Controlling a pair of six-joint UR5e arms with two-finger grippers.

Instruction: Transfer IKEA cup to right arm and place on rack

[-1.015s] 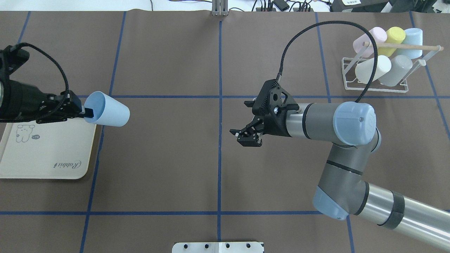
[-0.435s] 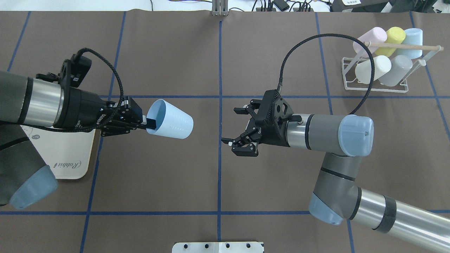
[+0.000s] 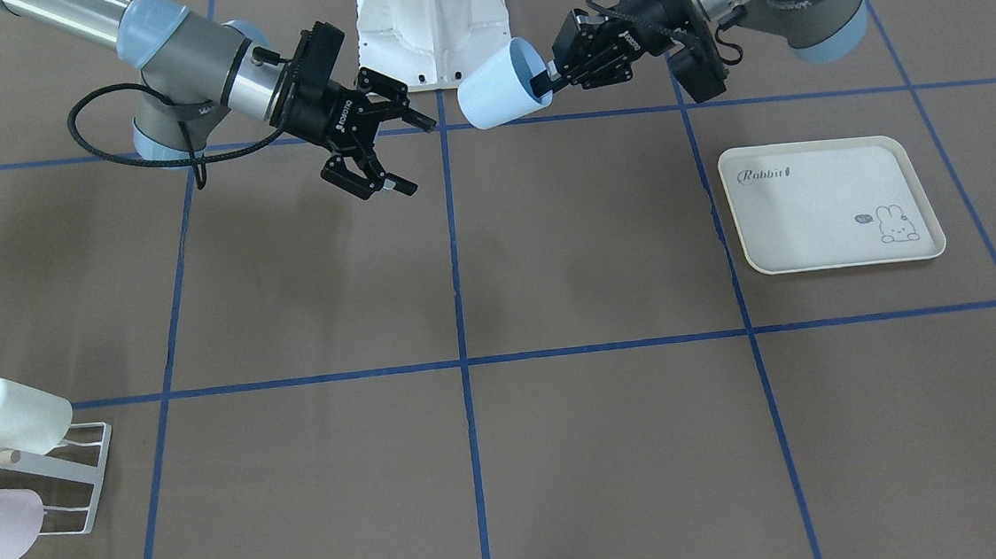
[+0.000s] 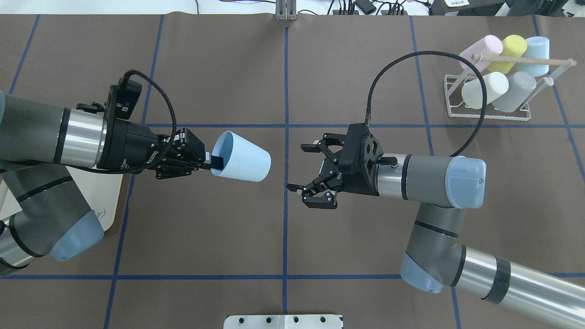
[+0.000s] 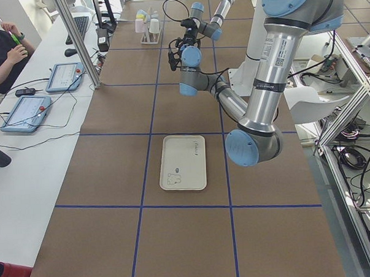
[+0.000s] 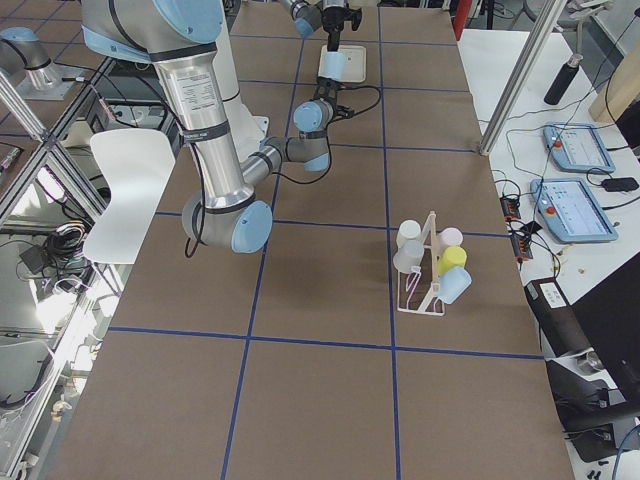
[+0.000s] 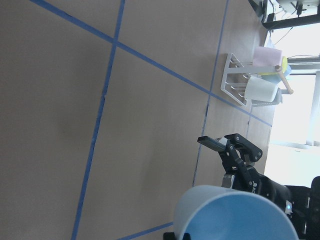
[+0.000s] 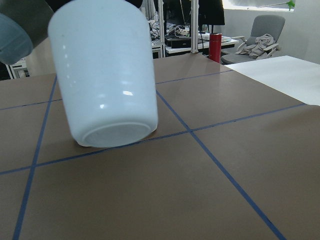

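A light-blue IKEA cup hangs on its side in the air just left of the table's centre line, with its base towards the right arm. My left gripper is shut on its rim, one finger inside the mouth; the cup shows in the front view too. My right gripper is open and empty, a short gap to the right of the cup's base, facing it. The right wrist view shows the cup's base and side. The white wire rack stands at the far right with several cups on it.
A cream rabbit-print tray lies on the robot's left side, partly under the left arm in the overhead view. The thick black cable loops from the right wrist towards the rack. Blue tape lines grid the brown table cover.
My left arm has carried the cup to the right, from over the tray's edge to near the centre line. My right gripper has shifted slightly left towards it and stays open.
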